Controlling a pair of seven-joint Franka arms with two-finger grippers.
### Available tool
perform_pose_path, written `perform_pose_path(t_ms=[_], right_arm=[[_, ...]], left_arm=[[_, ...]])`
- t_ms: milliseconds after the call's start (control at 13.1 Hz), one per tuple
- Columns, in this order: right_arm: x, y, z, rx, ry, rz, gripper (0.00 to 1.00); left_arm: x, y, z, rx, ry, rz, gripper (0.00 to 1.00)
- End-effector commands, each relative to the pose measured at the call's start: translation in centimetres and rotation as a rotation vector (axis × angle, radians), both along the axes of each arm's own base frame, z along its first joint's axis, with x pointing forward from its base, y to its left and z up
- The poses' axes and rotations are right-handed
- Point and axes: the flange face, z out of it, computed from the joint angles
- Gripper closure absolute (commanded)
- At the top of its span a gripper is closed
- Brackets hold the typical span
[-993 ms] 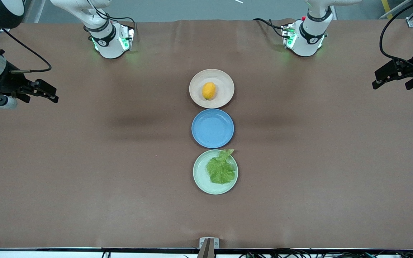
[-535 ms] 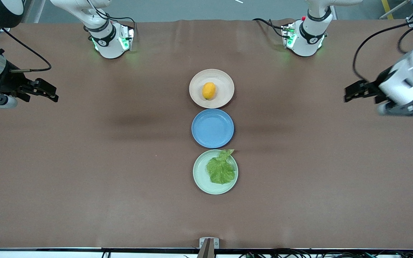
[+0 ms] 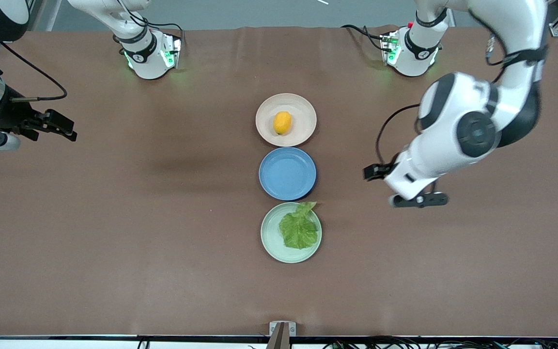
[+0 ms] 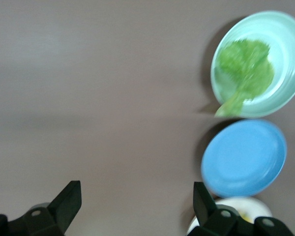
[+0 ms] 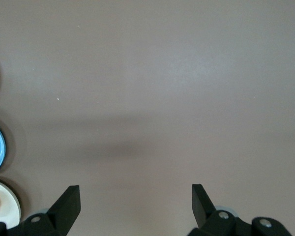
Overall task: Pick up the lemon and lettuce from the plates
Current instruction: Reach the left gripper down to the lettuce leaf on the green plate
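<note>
The lemon [image 3: 282, 122] lies on the beige-pink plate [image 3: 306, 107], farthest from the front camera. The lettuce [image 3: 298, 230] lies on the mint green plate [image 3: 269, 237], nearest to it, with its stem tip over the rim. My left gripper [image 3: 377, 173] is open and empty, in the air over bare table beside the blue plate, toward the left arm's end. Its wrist view shows the lettuce [image 4: 246, 69] on the mint plate [image 4: 287, 34] past the open gripper [image 4: 136, 196]. My right gripper [image 3: 68, 128] waits, open and empty [image 5: 135, 196], over the right arm's end of the table.
An empty blue plate [image 3: 287, 173] sits between the two task plates and shows in the left wrist view [image 4: 246, 157]. The arm bases stand along the table's edge farthest from the front camera. The brown table [image 3: 162, 218] spreads on both sides of the row of plates.
My left arm has swung in from the table's end toward the plates, its gripper now beside the blue plate. The right gripper has barely moved. Lemon and lettuce lie as before.
</note>
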Motion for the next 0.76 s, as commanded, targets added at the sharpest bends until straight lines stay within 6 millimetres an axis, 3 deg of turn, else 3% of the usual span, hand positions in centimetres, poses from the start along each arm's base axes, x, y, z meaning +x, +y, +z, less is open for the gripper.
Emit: perform_pose_path(t_ms=[0,76,229,306,382,535,688], right_arm=[[2.7,0.2,-1.4,-0.013,0.015,0.010,0.00],[3.2,0.8,-2.9,-0.011,0.046,0.020,0.00],[2.3,3.8,-4.7,0.009,0.115,0.012,0.00],[1.5,6.0,-5.9,0.055,0.148,-0.072,0.00],[1.0,8.5,-6.4,0.066,0.171,-0.144,0.00],[-0.8,15.2,-7.4,0.037,0.203,-0.207,0.00],[-3.2,21.8,-9.0,0.030,0.184,-0.262,0.00]], left_arm=[[1.8,-5.7,-4.1,-0.021,-0.053,0.130,0.00],[2.0,-7.8,-6.3,-0.043,-0.097,0.195,0.00],[2.3,-10.8,-10.4,-0.088,-0.158,0.333,0.00],[2.5,-11.6,-11.9,-0.115,-0.185,0.401,0.00],[2.6,-12.4,-13.3,-0.146,-0.211,0.472,0.00],[2.3,-13.6,-16.3,-0.177,-0.236,0.531,0.00],[2.0,-14.1,-18.0,-0.179,-0.232,0.554,0.00]])
